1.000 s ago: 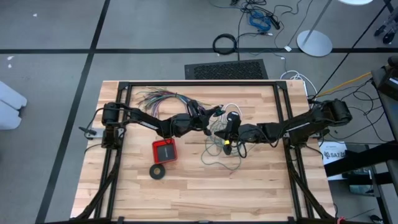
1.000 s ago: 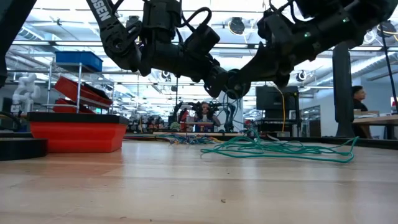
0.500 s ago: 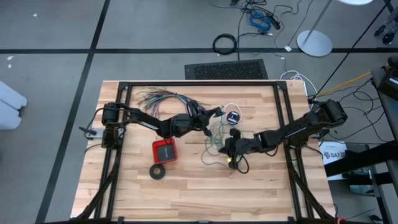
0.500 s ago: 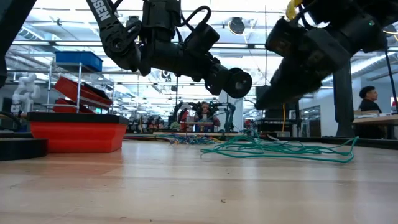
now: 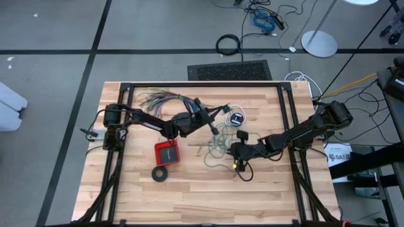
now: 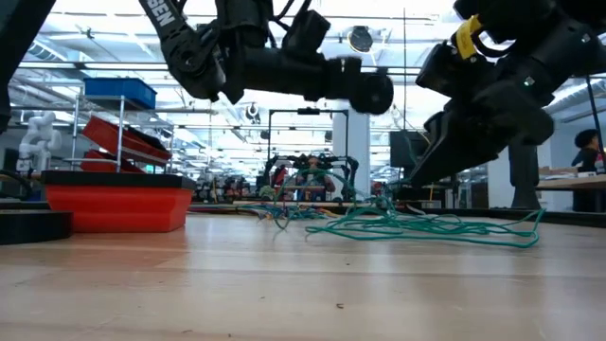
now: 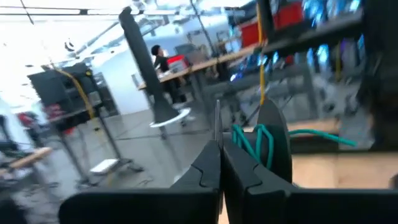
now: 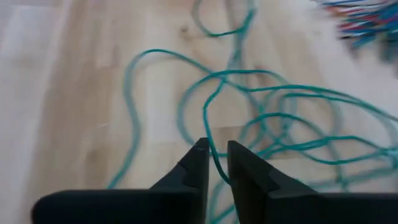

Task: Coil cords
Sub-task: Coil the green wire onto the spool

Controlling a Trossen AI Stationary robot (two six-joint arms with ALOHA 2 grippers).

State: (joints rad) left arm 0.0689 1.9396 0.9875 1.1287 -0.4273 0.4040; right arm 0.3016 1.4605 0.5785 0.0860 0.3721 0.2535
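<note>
The teal-green wire (image 5: 218,148) lies in a loose tangle on the wooden table (image 5: 189,195), right of centre; the low view shows the tangle (image 6: 417,225) flat on the boards. My left gripper (image 5: 213,123) is raised above the tangle's far side, shut, with teal loops (image 7: 252,142) at its fingers. My right gripper (image 5: 233,159) slants down over the tangle's near right part, its fingers a little apart, with one teal strand (image 8: 212,146) running between them; whether it touches them, I cannot tell. The white cord with its black round piece (image 5: 237,117) lies behind the tangle. My left gripper is shut on the thin rim of a dark spool. Teal loops of the wire sit on the spool. The fingers point about level toward the table's right, well above the tabletop.
A fan of many-coloured wires (image 5: 165,98) lies at the far left. A red box (image 5: 167,152) and a black tape ring (image 5: 160,173) sit left of the tangle. The near half of the table is bare wood. People are in the room beyond.
My right gripper has left the spot beside my left gripper, going toward the table's near edge and down onto the tangle, tipping downward. My left gripper has risen a little and rolled about its own axis, staying shut.
</note>
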